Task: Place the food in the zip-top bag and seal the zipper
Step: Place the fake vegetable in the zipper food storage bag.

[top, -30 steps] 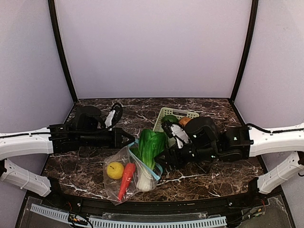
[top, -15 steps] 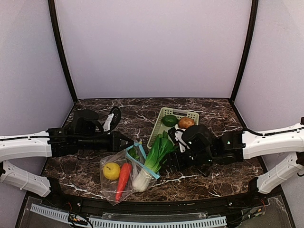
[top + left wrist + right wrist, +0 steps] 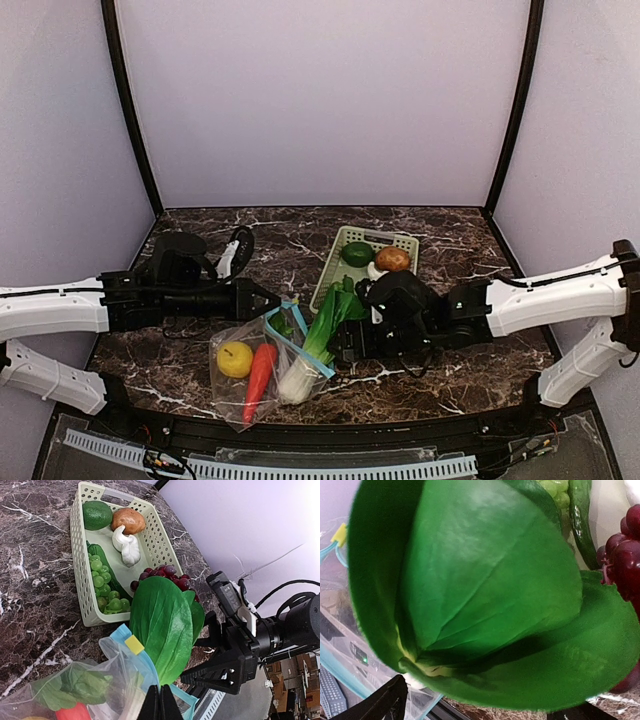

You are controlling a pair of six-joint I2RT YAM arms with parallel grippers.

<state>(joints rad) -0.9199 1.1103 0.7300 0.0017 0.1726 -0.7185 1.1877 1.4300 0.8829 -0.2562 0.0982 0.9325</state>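
Observation:
The clear zip-top bag (image 3: 240, 375) lies at the front left with the yellow lemon (image 3: 235, 359) and red pepper (image 3: 258, 380) inside. Its teal-blue zipper (image 3: 297, 346) stands open. My left gripper (image 3: 272, 300) is shut on the zipper edge (image 3: 150, 672) and holds it up. The leafy green (image 3: 322, 325) leans tilted, its white stem in the bag's mouth and its leaves outside. It fills the right wrist view (image 3: 485, 580). My right gripper (image 3: 342, 345) is open just right of the leaves, its fingers (image 3: 215, 672) wide apart.
The pale green lattice basket (image 3: 335, 262) stands behind the bag. It holds a round green piece (image 3: 97, 515), the brown potato (image 3: 128, 520), the white bulb (image 3: 126, 545), green grapes (image 3: 105, 587) and purple grapes (image 3: 162, 573). The table's front edge is close below the bag.
The leafy green has come down from upright to tilted, its stem going into the bag's mouth. My right gripper moved left and lower with it. The bag shifted slightly left.

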